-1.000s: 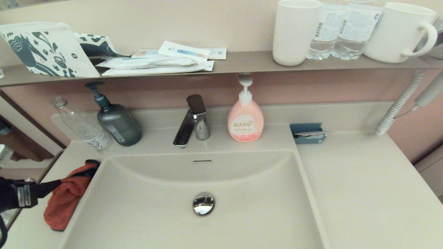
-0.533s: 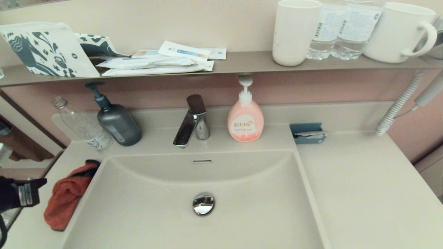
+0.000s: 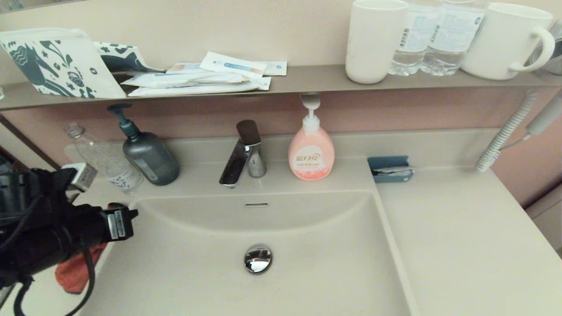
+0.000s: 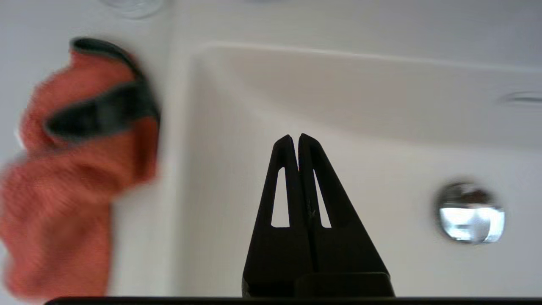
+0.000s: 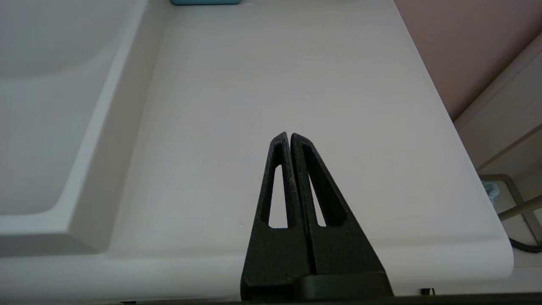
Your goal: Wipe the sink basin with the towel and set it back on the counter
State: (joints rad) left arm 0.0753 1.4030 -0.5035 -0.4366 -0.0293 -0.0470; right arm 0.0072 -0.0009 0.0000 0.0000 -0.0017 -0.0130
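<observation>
Left wrist view: left gripper (image 4: 295, 140) pinched shut on nothing over the sink basin (image 4: 372, 140), towel (image 4: 72, 169) bunched on the counter (image 3: 461, 245) beside the rim; likely soft, light, limp, so pinch a raised fold.

My left arm (image 3: 48, 232) is matte black, a thick rounded barrel with black cables looping off its underside. It carries a small white label with dark print just behind the gripper, and a silvery-white block sits on its upper side farther back. My left gripper (image 4: 295, 140) ends in two black tapered fingers (image 4: 283, 237), each pierced by a long narrow slot. My right gripper (image 5: 289, 137) has the same pair of black fingers, with a grainy surface.
</observation>
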